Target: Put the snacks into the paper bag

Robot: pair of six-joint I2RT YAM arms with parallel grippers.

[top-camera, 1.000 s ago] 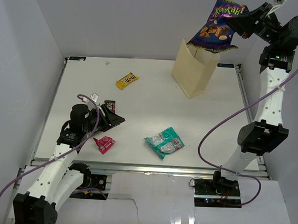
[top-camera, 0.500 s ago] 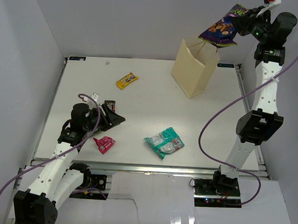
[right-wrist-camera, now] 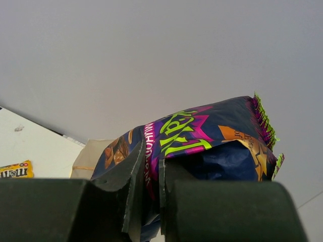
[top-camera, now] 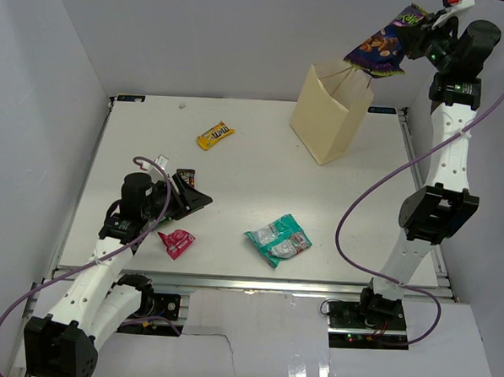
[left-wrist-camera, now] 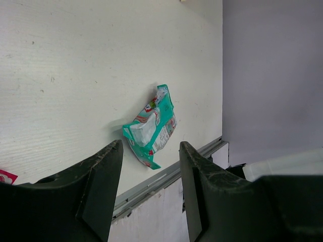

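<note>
Open worktop (top-camera: 261, 176) btwn yellow pack (top-camera: 215, 135) and teal pouch (top-camera: 278, 240) leaves clear passage to paper bag (top-camera: 330, 117); purple chip bag (top-camera: 379, 52) hangs above bag's mouth, w/ rear and R walls (top-camera: 243, 36) close by.

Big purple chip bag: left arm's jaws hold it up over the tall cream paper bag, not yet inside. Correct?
Wrong arm. The right gripper, jaws shut, holds the big purple chip bag up over the tall cream paper bag, not yet inside. The top external view shows it. The left gripper sits low over the table, jaws open and empty.
</note>
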